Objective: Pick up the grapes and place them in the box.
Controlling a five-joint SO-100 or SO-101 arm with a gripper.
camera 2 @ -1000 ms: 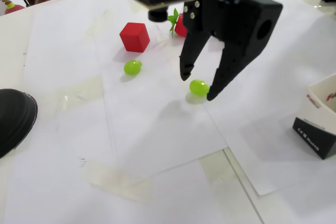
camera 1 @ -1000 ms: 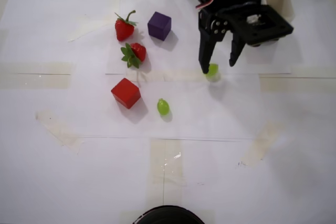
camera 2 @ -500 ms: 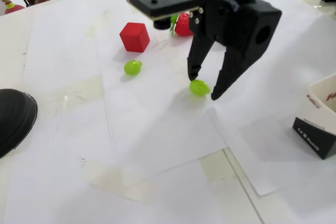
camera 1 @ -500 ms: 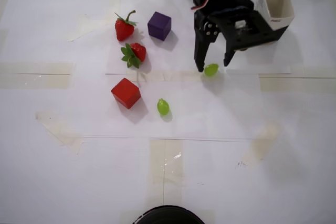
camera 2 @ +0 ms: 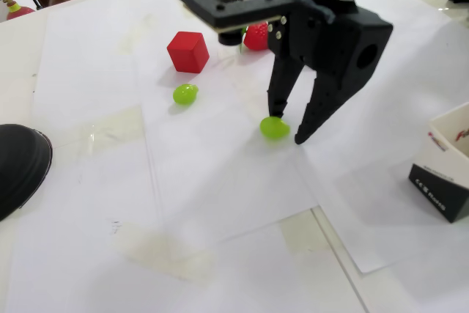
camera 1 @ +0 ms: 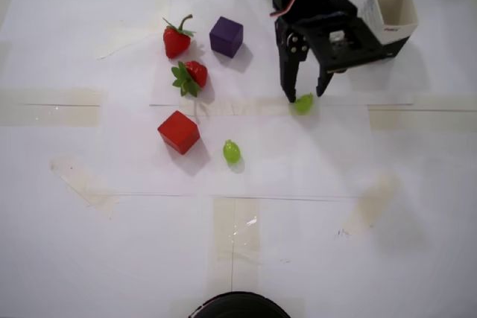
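table (camera 1: 89,243) papered white. box (camera 1: 393,7) upper right of overhead frame, upright. claw (camera 1: 304,97) upper centre, tips down, jaws narrowly parted, one tip touching a grape (camera 1: 303,103) on the paper. second grape (camera 1: 232,152) centre frame, near red cube (camera 1: 178,132).

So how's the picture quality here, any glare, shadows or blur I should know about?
Overhead view: even, bright light, a little glare on the tape strip near the bottom, soft short shadows beside the cubes, and the claw is sharp. Fixed view: the claw casts a faint wide shadow on the paper, the near grape shows a small highlight, and the box is cropped at the right edge.
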